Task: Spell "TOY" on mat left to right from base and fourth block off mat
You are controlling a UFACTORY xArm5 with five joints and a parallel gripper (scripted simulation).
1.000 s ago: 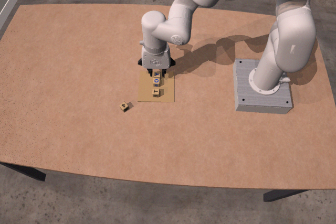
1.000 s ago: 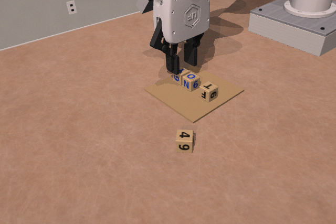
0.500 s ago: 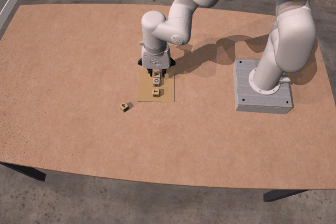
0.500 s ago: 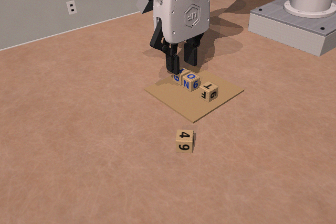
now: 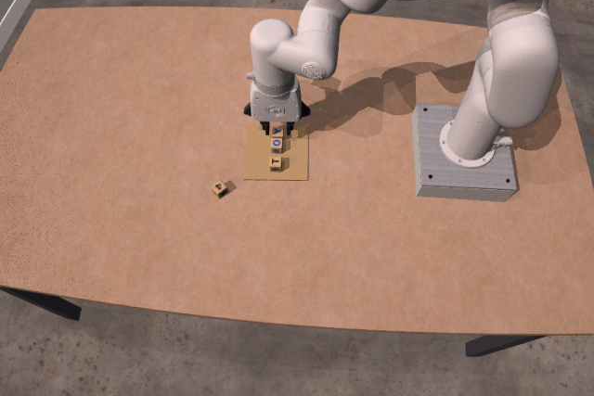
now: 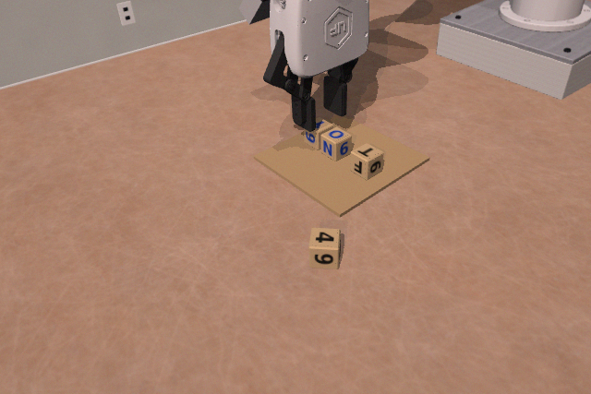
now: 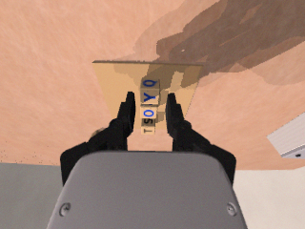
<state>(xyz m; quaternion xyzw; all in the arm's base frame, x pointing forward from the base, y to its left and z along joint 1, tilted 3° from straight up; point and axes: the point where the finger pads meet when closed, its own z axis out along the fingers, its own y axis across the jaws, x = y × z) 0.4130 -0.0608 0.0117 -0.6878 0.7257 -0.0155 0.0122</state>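
The tan mat point(image 5: 253, 154) point(image 6: 305, 174) point(image 7: 107, 78) lies flat on the table. Three wooden blocks stand flat on it in a nearly straight row: the T block point(image 5: 275, 162) point(image 6: 367, 161) point(image 7: 148, 130), the O block point(image 5: 277, 144) point(image 6: 335, 143) point(image 7: 149, 114), and the Y block point(image 5: 277, 131) point(image 6: 312, 137) point(image 7: 150, 96). Seen from the base they run T, O, Y from left to right. T stands a small gap from O; O and Y are close together. My gripper point(image 5: 277, 131) point(image 6: 324, 118) point(image 7: 151, 101) is part-open and empty, above the Y block, its fingertips partly hiding it in the exterior view.
The fourth block point(image 5: 219, 187) point(image 6: 325, 247), with a 4 on top, lies fully off the mat, beyond its corner near T and away from the base. The robot's base plate point(image 5: 427, 152) point(image 6: 482, 41) stands well to the right of the mat. The arm's shadow falls over the mat's Y end.
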